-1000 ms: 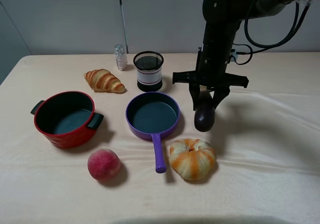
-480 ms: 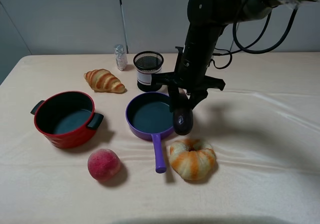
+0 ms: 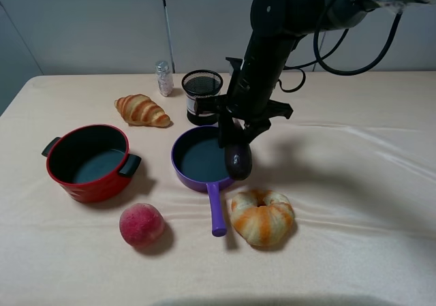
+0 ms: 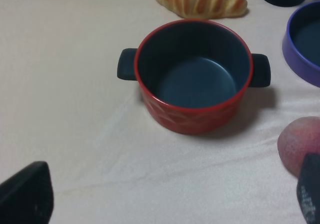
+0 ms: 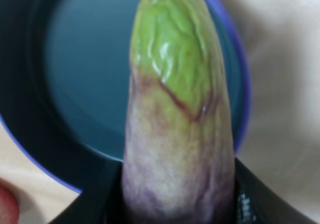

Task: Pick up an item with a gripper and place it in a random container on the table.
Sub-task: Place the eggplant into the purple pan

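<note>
My right gripper (image 3: 237, 141) is shut on the dark purple eggplant (image 3: 238, 161), which hangs stem end up over the right rim of the purple frying pan (image 3: 189, 178). In the right wrist view the eggplant (image 5: 177, 119) fills the middle, with the pan's dark inside (image 5: 75, 74) below it. The pan's long purple handle (image 3: 216, 209) points toward the front. My left gripper shows only as two black fingertips (image 4: 25, 194) wide apart, empty, above the cream cloth in front of the red pot (image 4: 194, 79).
A red two-handled pot (image 3: 92, 161) stands at the left, a peach (image 3: 142, 225) in front of it, a striped pumpkin (image 3: 262, 215) right of the pan handle. A croissant (image 3: 142, 110), a black mesh cup (image 3: 202, 96) and a small jar (image 3: 164, 78) stand behind.
My right arm has carried the eggplant leftward, from beside the pan's right side to over the pan's right rim. Nothing else has moved.
</note>
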Motion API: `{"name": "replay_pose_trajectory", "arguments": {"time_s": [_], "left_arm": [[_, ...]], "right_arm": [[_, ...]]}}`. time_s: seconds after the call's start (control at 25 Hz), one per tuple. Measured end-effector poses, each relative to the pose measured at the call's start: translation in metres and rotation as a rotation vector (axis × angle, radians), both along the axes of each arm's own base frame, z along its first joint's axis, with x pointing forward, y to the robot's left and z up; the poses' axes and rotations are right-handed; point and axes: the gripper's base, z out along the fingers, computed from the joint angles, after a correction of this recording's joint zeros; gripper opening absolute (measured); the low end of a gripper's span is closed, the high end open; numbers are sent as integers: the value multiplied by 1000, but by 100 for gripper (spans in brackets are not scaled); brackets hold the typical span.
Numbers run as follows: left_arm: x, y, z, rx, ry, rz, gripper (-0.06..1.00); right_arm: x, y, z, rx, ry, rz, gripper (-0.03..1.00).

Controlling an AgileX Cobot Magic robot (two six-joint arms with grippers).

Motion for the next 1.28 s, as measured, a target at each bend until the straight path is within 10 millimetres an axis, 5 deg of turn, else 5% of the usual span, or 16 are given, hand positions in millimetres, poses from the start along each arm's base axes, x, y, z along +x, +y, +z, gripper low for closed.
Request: {"name": "replay_pose_trajectory", "arguments": {"time_s": [1.28], "left_arm": [[0, 0, 0, 0, 0, 0, 99]], "right_arm": [[-1, 37, -13, 52, -303, 384, 32]]}}
